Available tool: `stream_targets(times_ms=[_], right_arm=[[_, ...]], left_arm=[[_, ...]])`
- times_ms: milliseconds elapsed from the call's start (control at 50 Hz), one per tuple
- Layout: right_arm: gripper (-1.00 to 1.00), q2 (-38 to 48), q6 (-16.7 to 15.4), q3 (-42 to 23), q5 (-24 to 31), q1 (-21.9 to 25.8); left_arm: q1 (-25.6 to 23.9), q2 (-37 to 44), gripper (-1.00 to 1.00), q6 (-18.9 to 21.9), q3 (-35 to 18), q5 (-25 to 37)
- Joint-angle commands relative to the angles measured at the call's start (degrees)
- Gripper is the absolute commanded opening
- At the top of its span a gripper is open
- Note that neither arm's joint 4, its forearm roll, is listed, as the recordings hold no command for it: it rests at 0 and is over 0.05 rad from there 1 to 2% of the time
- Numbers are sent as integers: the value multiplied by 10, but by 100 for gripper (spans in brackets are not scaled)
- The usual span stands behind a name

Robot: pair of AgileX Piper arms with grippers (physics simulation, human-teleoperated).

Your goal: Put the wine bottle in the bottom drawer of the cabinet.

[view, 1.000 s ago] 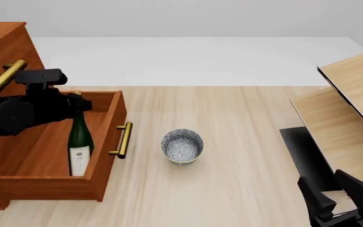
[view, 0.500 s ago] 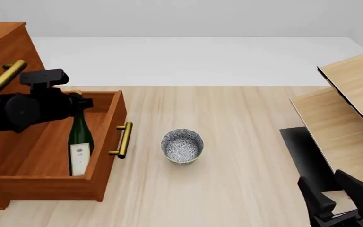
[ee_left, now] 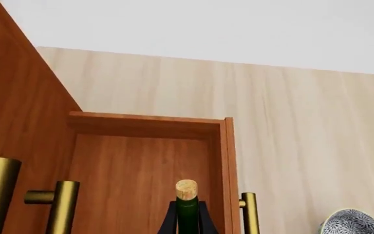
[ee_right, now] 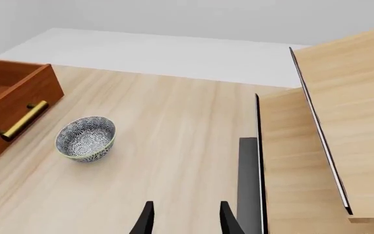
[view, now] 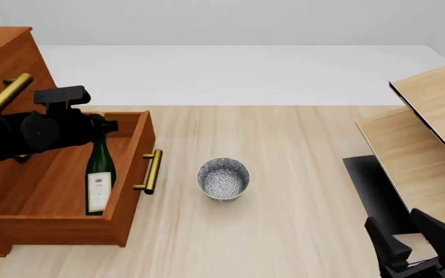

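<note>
dark green wine bottle [view: 99, 174], speckled grey bowl [view: 223, 179], reddish-brown cabinet [view: 6, 58]

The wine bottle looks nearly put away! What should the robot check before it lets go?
1. Bottom drawer pulled open: ok.
2. Wine bottle inside the drawer's walls: ok.
3. Bottle standing straight: not ok, it leans a little in the front view.
4. Bottle's base resting on the drawer floor: cannot tell.
5. Left hand holding the neck under the cork: ok, its fingers sit on both sides.
6. Right hand and speckled bowl clear of the drawer: ok.
</note>
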Motion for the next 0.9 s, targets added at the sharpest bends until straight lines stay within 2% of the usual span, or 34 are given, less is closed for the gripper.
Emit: stream_targets(times_ms=[20,560,900], right_arm=[[100,-4,-1,0,5,-1],[100,15,0,0,-8,-1],[100,5,1,0,2,-5]], left_arm=[[0,40,-100,5,29,-1],[10,77,-100,15,6,-11],[6,97,-100,17,-2,-19]])
